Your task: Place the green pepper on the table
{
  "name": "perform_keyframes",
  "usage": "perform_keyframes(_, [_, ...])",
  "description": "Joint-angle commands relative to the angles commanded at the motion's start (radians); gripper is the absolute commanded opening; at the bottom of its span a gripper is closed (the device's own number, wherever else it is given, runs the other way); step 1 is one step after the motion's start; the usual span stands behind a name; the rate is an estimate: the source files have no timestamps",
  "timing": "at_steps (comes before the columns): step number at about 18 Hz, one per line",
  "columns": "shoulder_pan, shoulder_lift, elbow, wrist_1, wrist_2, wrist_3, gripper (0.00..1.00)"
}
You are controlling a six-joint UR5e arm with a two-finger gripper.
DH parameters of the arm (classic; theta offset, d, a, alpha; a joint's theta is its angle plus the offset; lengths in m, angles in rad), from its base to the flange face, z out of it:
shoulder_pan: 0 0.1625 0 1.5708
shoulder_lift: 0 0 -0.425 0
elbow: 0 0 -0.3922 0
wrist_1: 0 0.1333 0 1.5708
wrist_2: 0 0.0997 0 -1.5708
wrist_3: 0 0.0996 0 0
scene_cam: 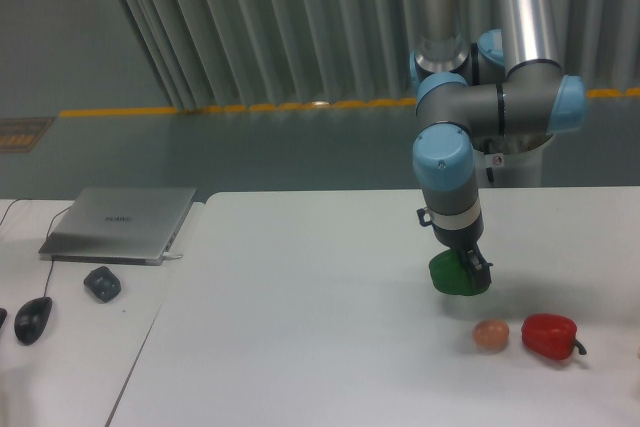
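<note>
A: Where is the green pepper (455,276)?

B: It sits at the tip of the gripper (466,269), well above the white tabletop (300,327), toward the right side. Its underside hangs clear of the surface.

A: And the fingers (478,267)?

B: They are closed in against the green pepper, holding it. One dark finger shows on the pepper's right side, overlapping it; the other is hidden behind the fruit. The pepper lies directly below the wrist, between the fingers.

A: What else is near it?

B: A small tan ball (490,335) lies on the tabletop in front of the pepper and slightly right, apart from it. A red pepper (549,336) with a dark stem lies just beside that ball, further right.

A: Anything on the left?

B: A grey laptop (120,223), closed, rests on the adjoining desk (60,347), with a dark mouse (33,319) and a small dark object (102,283) in front of it.
</note>
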Motion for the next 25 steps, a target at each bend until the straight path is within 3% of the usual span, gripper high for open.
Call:
perform_keyframes(6, [-0.012, -0.009, -0.015, 0.003, 0.046, -0.003, 0.92])
perform_keyframes(7, [-0.012, -0.009, -0.014, 0.003, 0.048, -0.003, 1.0])
perform_keyframes(18, [-0.006, 0.005, 0.017, 0.002, 0.028, -0.015, 1.0])
perform_keyframes(22, [0.009, 0.023, 0.038, 0.107, -0.02, -0.054, 1.0])
perform_keyframes(25, [0.031, 0.023, 0.076, 0.12, -0.047, -0.055, 1.0])
